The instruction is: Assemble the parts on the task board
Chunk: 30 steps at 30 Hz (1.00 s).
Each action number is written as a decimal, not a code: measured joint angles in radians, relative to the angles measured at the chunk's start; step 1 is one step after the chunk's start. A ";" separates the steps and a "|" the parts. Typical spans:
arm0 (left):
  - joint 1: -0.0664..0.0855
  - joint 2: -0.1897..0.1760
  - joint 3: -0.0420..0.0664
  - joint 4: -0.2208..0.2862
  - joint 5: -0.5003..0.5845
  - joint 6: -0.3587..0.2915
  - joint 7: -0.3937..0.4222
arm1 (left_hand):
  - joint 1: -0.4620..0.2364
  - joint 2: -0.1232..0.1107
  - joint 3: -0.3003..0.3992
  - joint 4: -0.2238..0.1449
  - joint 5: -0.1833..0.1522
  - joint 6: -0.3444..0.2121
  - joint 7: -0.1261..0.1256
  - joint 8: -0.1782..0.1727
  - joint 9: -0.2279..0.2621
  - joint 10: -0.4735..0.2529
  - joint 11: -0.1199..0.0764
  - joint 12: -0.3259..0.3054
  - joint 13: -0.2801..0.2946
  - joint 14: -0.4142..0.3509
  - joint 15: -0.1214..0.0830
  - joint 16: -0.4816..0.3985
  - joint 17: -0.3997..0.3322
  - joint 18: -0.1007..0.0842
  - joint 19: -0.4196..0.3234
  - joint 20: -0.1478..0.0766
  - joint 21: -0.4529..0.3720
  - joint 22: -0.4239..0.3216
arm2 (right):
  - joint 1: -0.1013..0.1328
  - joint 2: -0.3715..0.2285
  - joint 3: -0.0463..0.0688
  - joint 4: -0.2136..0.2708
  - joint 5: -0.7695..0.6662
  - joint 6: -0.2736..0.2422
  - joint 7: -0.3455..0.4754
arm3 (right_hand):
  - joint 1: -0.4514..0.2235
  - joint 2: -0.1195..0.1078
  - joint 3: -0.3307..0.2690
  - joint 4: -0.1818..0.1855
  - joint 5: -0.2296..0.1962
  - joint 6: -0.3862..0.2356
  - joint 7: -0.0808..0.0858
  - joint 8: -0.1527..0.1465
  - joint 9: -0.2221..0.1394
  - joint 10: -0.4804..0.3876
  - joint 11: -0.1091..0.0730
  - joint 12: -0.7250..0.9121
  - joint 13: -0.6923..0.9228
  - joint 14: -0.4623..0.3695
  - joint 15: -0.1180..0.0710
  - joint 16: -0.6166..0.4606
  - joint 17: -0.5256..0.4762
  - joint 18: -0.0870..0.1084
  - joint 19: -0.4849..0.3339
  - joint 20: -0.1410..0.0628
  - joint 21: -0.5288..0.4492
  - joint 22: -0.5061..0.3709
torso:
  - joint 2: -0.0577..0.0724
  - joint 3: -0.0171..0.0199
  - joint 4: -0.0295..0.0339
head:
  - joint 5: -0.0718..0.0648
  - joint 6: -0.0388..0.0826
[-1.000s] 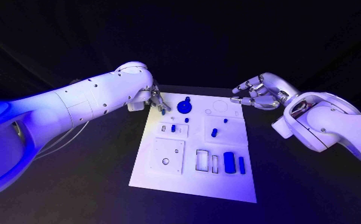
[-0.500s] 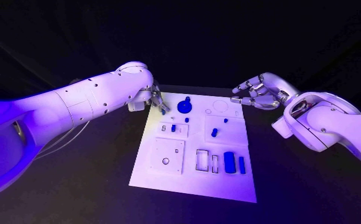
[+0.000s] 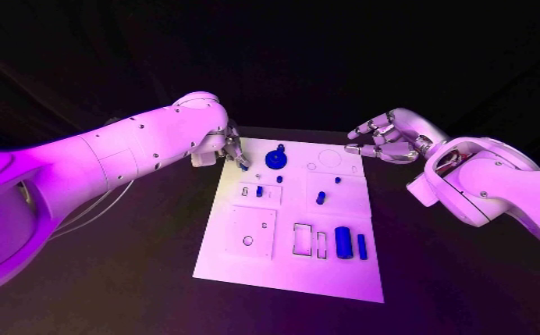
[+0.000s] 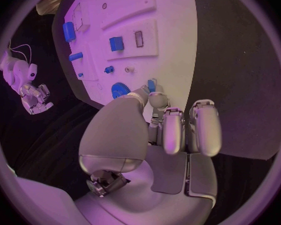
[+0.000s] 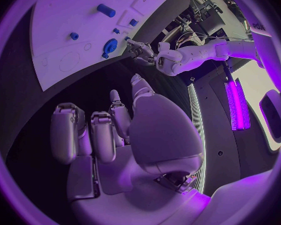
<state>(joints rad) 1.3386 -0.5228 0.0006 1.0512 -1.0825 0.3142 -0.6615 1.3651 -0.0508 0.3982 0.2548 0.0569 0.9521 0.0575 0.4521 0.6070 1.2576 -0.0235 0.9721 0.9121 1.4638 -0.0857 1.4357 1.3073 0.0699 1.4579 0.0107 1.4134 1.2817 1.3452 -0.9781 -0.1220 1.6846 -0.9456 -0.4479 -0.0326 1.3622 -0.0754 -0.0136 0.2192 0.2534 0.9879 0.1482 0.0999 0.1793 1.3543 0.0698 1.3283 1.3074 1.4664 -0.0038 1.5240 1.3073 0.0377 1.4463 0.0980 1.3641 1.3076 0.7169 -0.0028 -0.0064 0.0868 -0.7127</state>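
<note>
A white task board (image 3: 288, 261) lies in the middle of a black table (image 3: 135, 272), seen from above, with small blue parts set in its recesses. The robot's left hand (image 3: 233, 153) hovers at the board's far left corner, pinching a small blue part (image 4: 152, 85) between thumb and fingertip, just beside a round blue gear-like part (image 3: 275, 160) standing on the board. The right hand (image 3: 382, 141) hangs above the table just off the board's far right corner, holding nothing, its fingers loosely curled and apart. Nearer the robot, two small blue pegs (image 3: 321, 197) sit in the board's middle blocks, and a larger blue block (image 3: 343, 243) stands beside a thin blue bar (image 3: 361, 247) near the board's near right edge
</note>
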 measured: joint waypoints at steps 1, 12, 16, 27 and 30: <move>0.000 -0.003 0.000 0.003 0.003 0.000 0.000 | -0.013 -0.013 0.036 -0.011 0.000 0.000 0.000 0.005 0.005 0.002 0.002 0.000 0.000 0.000 0.000 0.000 0.000 0.000 0.000 0.000 0.000 0.000 | 0.000 0.000 0.000 0.000 0.000 0.000 0.000 | 0.000 0.000 0.000 0.000 0.000 0.000 0.000 0.000 0.000 0.000 0.000 0.000 0.000 0.000 0.000 0.000 0.000 0.000 0.000 0.000 0.000 0.000 | 0.000 0.0001 0.0000 | 0.000 0.000; 0.000 -0.084 0.000 0.120 0.061 -0.046 0.003 | -0.091 -0.067 0.166 -0.041 -0.002 -0.001 0.002 0.041 0.027 0.023 -0.001 0.015 0.008 0.000 0.000 0.000 0.000 0.000 -0.002 0.002 0.000 0.000 | 0.000 -0.002 0.000 -0.001 0.000 0.000 0.000 | 0.000 0.000 0.000 0.000 0.000 0.000 0.000 0.000 0.000 0.000 0.000 0.000 0.000 0.000 0.000 0.000 0.000 0.000 0.000 0.000 0.000 0.000 | -0.002 0.0013 0.0012 | 0.005 0.003; 0.000 -0.126 0.000 0.187 0.090 -0.081 0.003 | -0.108 -0.073 0.191 -0.055 -0.002 -0.001 0.002 0.048 0.033 0.027 0.001 0.017 0.012 0.000 0.000 0.000 0.001 0.000 -0.002 0.002 0.000 0.001 | 0.000 -0.002 0.000 -0.002 0.000 0.000 0.000 | 0.000 0.000 0.000 0.000 0.000 0.000 0.000 0.000 0.000 0.000 0.000 0.000 0.000 0.000 0.000 0.000 0.000 0.000 0.000 0.000 0.000 0.000 | -0.002 0.0022 0.0018 | 0.008 0.004; -0.014 -0.212 -0.006 0.328 0.098 -0.186 0.019 | -0.149 -0.115 0.263 -0.071 -0.005 0.005 -0.004 0.079 0.048 0.047 -0.010 0.031 0.021 0.000 0.000 0.000 0.001 0.000 -0.002 0.002 0.000 0.010 | 0.000 -0.002 0.000 -0.003 0.000 0.000 0.000 | -0.004 0.004 0.000 0.000 0.004 0.000 0.000 0.000 0.001 0.000 0.000 0.000 0.000 0.000 0.000 -0.004 0.001 0.000 0.000 0.000 -0.004 0.000 | -0.004 0.0039 0.0045 | 0.016 0.001; -0.028 -0.229 -0.008 0.351 0.079 -0.211 0.031 | -0.152 -0.117 0.265 -0.071 -0.006 0.005 -0.004 0.080 0.049 0.051 -0.008 0.031 0.022 0.000 0.000 0.000 0.001 0.000 -0.002 0.002 0.000 0.012 | 0.000 -0.002 0.000 -0.003 0.000 0.000 0.000 | -0.004 0.004 0.000 0.000 0.004 0.000 0.000 0.000 0.001 0.000 0.000 0.000 0.000 0.000 0.000 -0.004 0.001 0.000 0.000 0.000 -0.004 0.000 | -0.005 0.0038 0.0058 | 0.017 0.000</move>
<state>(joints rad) 1.3109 -0.7516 -0.0075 1.4021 -1.0040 0.1031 -0.6308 1.2131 -0.1681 0.6635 0.1839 0.0511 0.9567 0.0536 0.5325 0.6557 1.3089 -0.0316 1.0032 0.9346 1.4638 -0.0857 1.4357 1.3080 0.0698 1.4558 0.0127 1.4134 1.2933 1.3452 -0.9806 -0.1221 1.6814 -0.9457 -0.4479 -0.0327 1.3580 -0.0713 -0.0136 0.2192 0.2575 0.9879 0.1483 0.0999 0.1801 1.3543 0.0698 1.3283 1.3074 1.4664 -0.0038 1.5201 1.3080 0.0377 1.4463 0.0980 1.3604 1.3073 0.7123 0.0011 -0.0006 0.1035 -0.7124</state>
